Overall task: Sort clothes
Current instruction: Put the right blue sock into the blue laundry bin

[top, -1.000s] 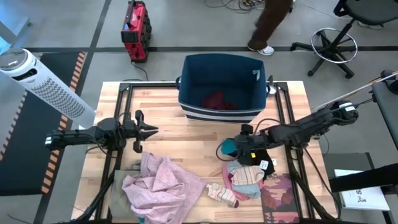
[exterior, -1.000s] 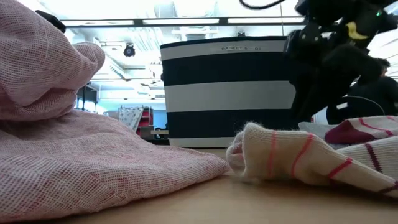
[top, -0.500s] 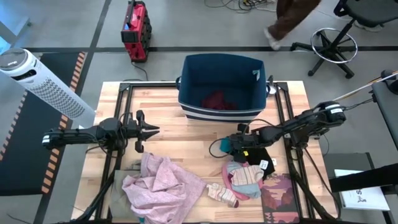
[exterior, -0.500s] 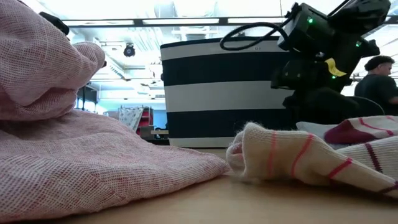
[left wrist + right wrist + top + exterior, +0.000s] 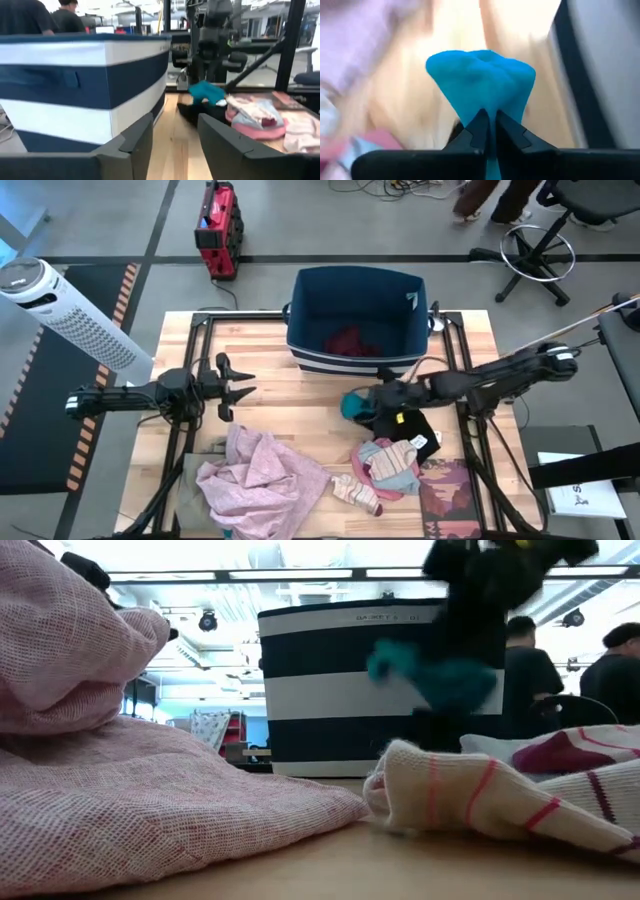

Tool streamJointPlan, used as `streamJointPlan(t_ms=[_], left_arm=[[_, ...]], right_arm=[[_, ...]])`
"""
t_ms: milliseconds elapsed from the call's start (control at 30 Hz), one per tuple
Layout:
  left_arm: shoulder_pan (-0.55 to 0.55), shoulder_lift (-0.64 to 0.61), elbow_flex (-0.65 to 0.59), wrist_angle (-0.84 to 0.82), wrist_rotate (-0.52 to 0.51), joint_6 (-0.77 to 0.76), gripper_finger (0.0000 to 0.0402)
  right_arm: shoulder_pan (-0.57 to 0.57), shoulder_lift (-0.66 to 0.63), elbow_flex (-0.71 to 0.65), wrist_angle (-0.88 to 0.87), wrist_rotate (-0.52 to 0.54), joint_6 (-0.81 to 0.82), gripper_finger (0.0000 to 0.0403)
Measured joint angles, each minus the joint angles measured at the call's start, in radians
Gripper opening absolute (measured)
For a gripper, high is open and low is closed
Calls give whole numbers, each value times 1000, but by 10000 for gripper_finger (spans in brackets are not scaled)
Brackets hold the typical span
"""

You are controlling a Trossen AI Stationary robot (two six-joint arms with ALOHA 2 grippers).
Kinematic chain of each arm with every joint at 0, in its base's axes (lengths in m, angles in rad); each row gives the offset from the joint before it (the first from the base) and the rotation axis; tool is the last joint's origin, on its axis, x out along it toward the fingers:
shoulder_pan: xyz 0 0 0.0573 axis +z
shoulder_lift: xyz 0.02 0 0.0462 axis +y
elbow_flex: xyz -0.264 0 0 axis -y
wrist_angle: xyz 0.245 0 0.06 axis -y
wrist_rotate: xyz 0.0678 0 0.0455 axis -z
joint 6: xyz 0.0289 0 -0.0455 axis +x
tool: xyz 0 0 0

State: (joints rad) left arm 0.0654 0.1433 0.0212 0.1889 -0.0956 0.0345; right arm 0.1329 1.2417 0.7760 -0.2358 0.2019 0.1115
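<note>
A: Where is the teal piece (image 5: 354, 404)?

B: Off the worktop (image 5: 300, 395), pinched in the right tool (image 5: 372, 402), just in front of the striped bin (image 5: 352, 315). The fingers are clamped together on a small bunch of it and the rest droops (soft and light, by the look of it).

A: And the left tool (image 5: 243, 389)?

B: It hovers over bare wood beside the pink garment (image 5: 262, 475), fingers apart, holding nothing.

A: How would the pink one handle?

B: Floppy and bulky, I judge. Pinch a raised fold near the top of the heap, since an edge would likely trail.
</note>
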Motion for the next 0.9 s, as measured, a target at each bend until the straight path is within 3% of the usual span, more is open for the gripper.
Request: streamJointPlan(t_ms=[267,367,533,900], left_arm=[[0,6,0,82,0,32,179],[0,6,0,83,0,32,184],[0,8,0,102,9,51,182],[0,8,1,212,120,89,147]], right_arm=[[0,-166,140,-29,1,-103,3],[0,-185,196,-47,54,-173,3],[-15,-178,293,-46,211,-345,3],[-188,-92,459,-56,219,-505,3]])
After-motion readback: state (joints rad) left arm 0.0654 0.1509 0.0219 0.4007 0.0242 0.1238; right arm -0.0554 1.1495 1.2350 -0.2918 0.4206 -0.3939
